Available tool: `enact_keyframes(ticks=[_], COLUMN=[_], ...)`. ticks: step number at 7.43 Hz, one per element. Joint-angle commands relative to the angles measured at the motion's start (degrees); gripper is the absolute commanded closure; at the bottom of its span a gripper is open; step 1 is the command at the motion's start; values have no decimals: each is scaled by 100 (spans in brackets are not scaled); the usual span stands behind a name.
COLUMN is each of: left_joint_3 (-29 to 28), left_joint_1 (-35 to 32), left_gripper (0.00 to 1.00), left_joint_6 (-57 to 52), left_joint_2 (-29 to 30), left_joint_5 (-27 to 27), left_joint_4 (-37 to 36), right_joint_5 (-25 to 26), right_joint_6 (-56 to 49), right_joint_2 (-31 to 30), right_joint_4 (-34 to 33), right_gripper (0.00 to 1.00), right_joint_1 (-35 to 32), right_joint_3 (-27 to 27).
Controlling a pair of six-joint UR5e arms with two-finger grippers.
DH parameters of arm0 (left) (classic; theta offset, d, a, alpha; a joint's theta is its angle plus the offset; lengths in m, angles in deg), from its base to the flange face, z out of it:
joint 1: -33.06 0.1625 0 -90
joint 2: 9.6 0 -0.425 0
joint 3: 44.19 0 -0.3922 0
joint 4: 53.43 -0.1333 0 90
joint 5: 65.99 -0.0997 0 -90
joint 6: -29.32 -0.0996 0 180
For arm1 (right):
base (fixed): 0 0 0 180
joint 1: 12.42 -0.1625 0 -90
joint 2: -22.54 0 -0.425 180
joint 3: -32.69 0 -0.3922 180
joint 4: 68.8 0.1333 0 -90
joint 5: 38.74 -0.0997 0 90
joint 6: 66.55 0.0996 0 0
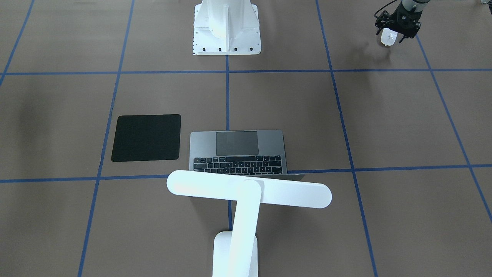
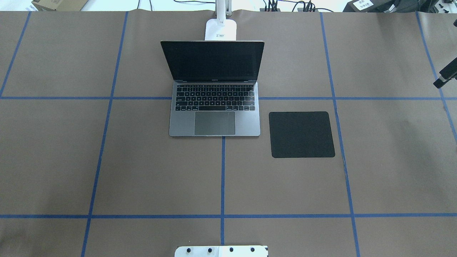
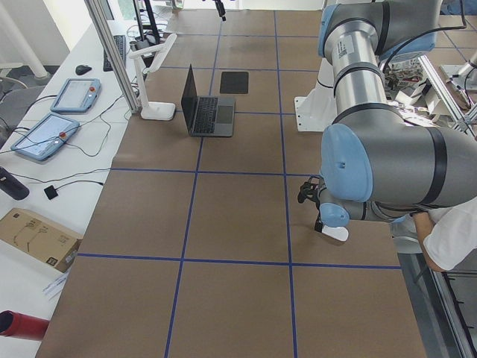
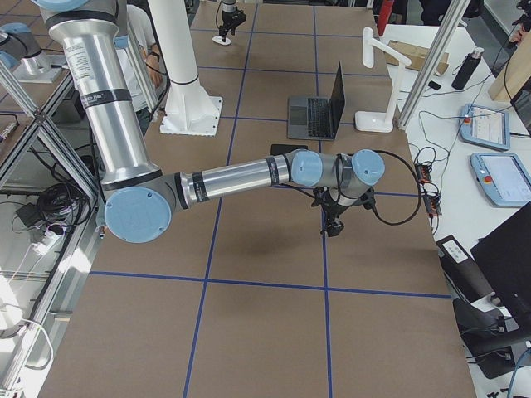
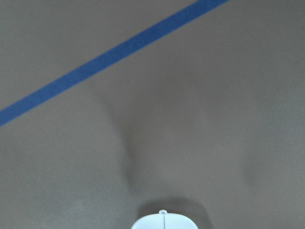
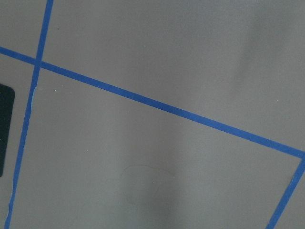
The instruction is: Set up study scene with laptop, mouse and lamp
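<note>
Picking up the mouse (image 1: 388, 39): left gripper (image 1: 391, 35) jaws clasp it. Next, carry it across to the mat (image 2: 301, 134) beside the laptop (image 2: 215, 107). Jaws of right gripper (image 4: 330, 228): cannot tell.

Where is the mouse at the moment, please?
In the exterior front-facing view the mouse sits at the top right, at the left gripper, far from the laptop and black mat.

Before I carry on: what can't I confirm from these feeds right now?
- Left gripper and mouse: too small in the front-facing view to show contact; left wrist view cuts the mouse at its bottom edge.
- Right gripper: small and dark in the exterior right view; open or shut unclear.
- Lamp: head cut off by the overhead view's top edge.
</note>
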Motion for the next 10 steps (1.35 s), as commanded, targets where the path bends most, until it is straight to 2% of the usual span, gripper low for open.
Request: enact_keyframes(ticks=[1,10], left_joint_3=[-73,-266], left_joint_1=[221,862], left_gripper=[0,0], left_joint_6=[195,580], left_joint_2=[-185,-100], left_joint_5=[-130,-324], left_joint_4=[137,200], right_joint_5=[0,0], right_joint_6=[1,1], right_joint_2=[0,-9], right_joint_4=[0,0], right_gripper=[1,1], right_joint_1=[-6,3], right_joint_3=[-6,55])
